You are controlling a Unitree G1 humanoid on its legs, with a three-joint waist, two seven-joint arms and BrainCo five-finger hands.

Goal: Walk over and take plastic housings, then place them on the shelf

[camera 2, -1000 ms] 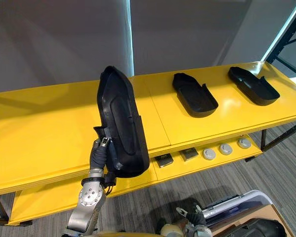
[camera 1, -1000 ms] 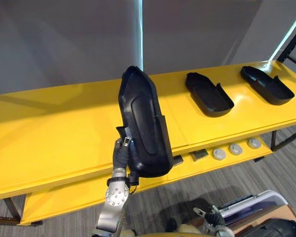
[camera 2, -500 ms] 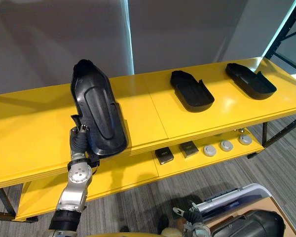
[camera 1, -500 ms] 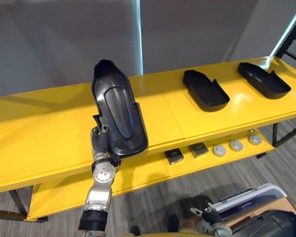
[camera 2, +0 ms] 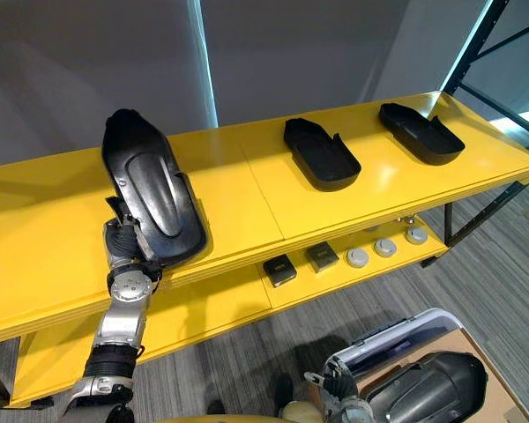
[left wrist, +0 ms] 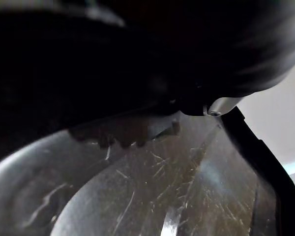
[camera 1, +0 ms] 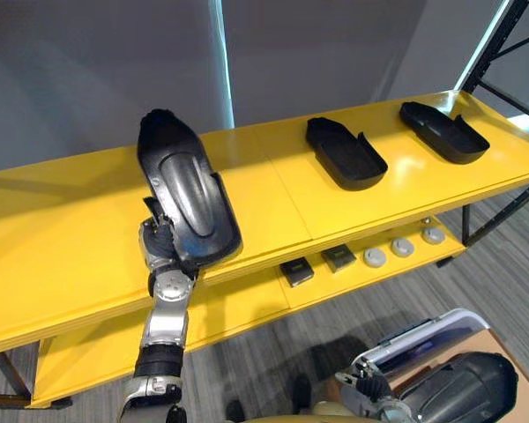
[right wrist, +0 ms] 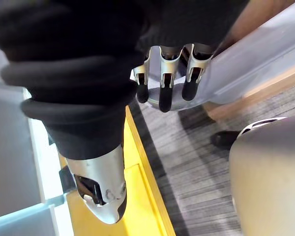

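Plastic housing, tilted over yellow shelf, near end gripped by left robot hand, right robot hand relaxed

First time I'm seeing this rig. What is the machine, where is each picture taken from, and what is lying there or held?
It is a humanoid robot on two legs, with fingered hands. The two wide pictures come from a stereo camera on its head, looking down; the two close ones from cameras on its wrists. Its left hand grips a long black plastic housing by its near end, over the yellow shelf. Two more housings lie hollow side up further right. The lower board carries two dark blocks and three grey discs. The right hand hangs idle, fingers relaxed, holding nothing.
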